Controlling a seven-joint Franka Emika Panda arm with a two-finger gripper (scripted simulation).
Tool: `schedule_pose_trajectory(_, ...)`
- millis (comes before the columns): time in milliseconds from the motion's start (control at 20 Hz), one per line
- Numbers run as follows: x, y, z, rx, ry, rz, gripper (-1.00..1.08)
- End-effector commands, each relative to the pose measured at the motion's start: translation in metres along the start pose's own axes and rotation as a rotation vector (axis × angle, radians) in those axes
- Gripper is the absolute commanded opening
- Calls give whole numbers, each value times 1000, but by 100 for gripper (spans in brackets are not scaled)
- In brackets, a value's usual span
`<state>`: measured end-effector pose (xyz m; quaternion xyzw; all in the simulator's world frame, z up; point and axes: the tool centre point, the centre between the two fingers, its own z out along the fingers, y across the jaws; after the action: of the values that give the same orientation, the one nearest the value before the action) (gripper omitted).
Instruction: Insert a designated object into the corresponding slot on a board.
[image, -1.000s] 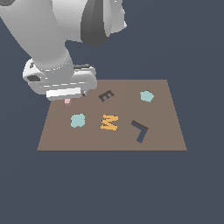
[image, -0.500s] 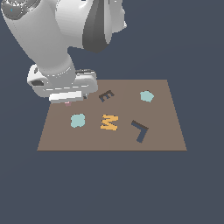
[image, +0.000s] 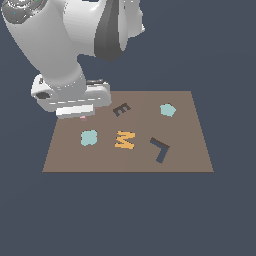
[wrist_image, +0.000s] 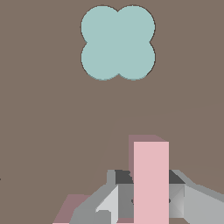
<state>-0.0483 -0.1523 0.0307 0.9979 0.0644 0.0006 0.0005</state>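
Note:
The pale pink L-shaped block (wrist_image: 151, 175) sits between my gripper's grey fingers (wrist_image: 114, 199), one arm pointing ahead and the other off to the side. My gripper (wrist_image: 151, 194) is shut on it. In the exterior view the gripper (image: 82, 116) is low over the far part of the brown board (image: 190, 160) at the exterior view's left. Only a sliver of the pink block (image: 83, 118) shows under the hand. The dark navy L-shaped slot (image: 160, 149) lies well toward the exterior view's right, nearer the front edge.
A teal four-lobed blob (image: 89, 138) lies just in front of the gripper and also shows in the wrist view (wrist_image: 118, 42). An orange M (image: 124, 139), a dark letter E (image: 121, 109) and a second teal blob (image: 167, 110) lie on the board.
The hand has shifted slightly toward the exterior view's right over the board's far left part, and the upper arm has swung. The pink block stays under the hand.

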Motion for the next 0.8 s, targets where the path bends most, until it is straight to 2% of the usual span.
schedule_pose_trajectory(0,0,-1,1,1,-1,-2,-100)
schedule_pose_trajectory(750,-4,-8,-3,1,-1,51,-100)
